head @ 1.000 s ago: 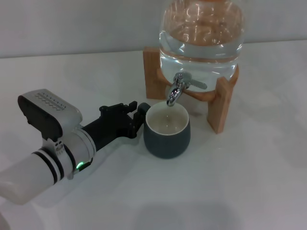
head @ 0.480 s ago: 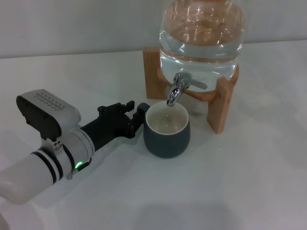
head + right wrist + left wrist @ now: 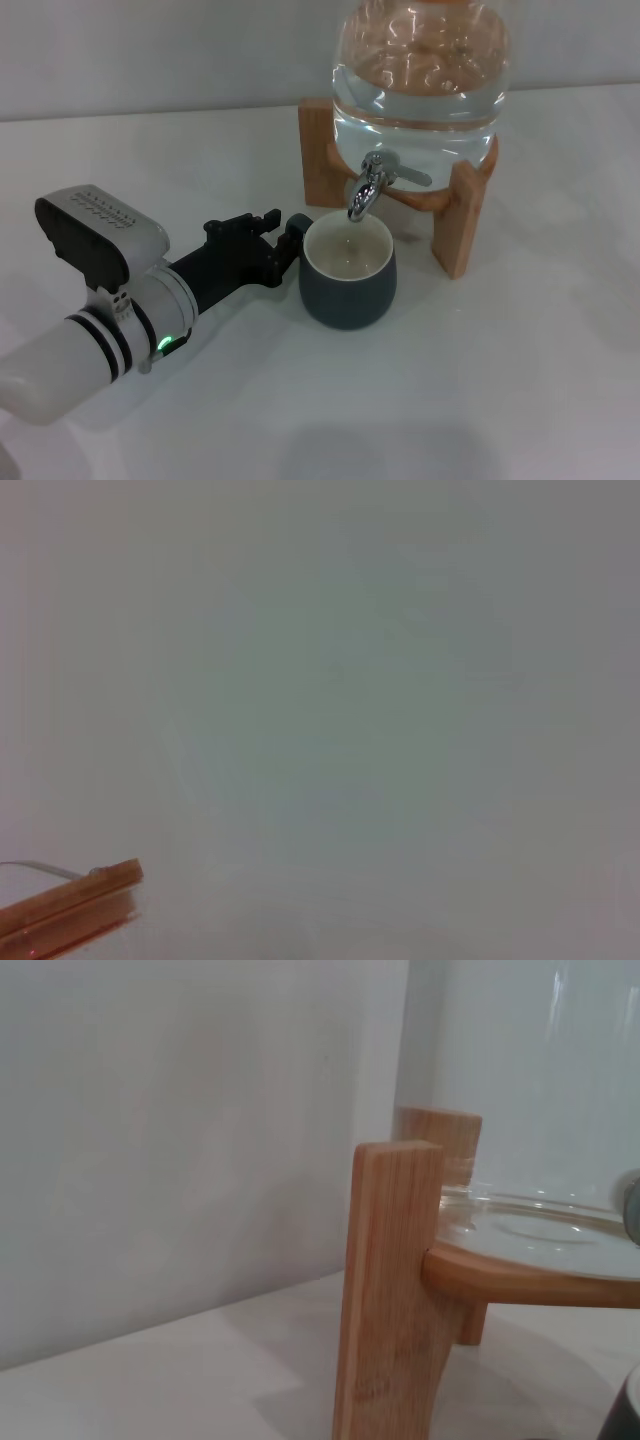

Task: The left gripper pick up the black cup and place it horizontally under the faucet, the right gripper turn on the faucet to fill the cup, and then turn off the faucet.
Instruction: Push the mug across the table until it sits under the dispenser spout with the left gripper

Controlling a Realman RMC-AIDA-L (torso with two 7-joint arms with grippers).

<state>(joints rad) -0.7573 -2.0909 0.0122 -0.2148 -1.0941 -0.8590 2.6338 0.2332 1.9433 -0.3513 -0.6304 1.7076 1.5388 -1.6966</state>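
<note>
The black cup (image 3: pixel 349 273) stands upright on the white table, its cream inside showing, directly below the spout of the chrome faucet (image 3: pixel 372 186). The faucet sticks out of the clear glass water jar (image 3: pixel 420 80), and no water stream shows. My left gripper (image 3: pixel 283 241) lies low on the table just left of the cup, by its small handle (image 3: pixel 294 227). Its fingers are open and one is right against the cup's handle. In the left wrist view a dark sliver of the cup (image 3: pixel 626 1416) shows beside the jar's stand. The right gripper is out of view.
The jar rests on a wooden stand (image 3: pixel 462 225) whose legs flank the cup; one leg (image 3: pixel 386 1290) fills the left wrist view. The right wrist view shows pale surface and an orange-brown wooden edge (image 3: pixel 70 910).
The left gripper has opened a little wider by the cup's handle. The cup and faucet have not moved.
</note>
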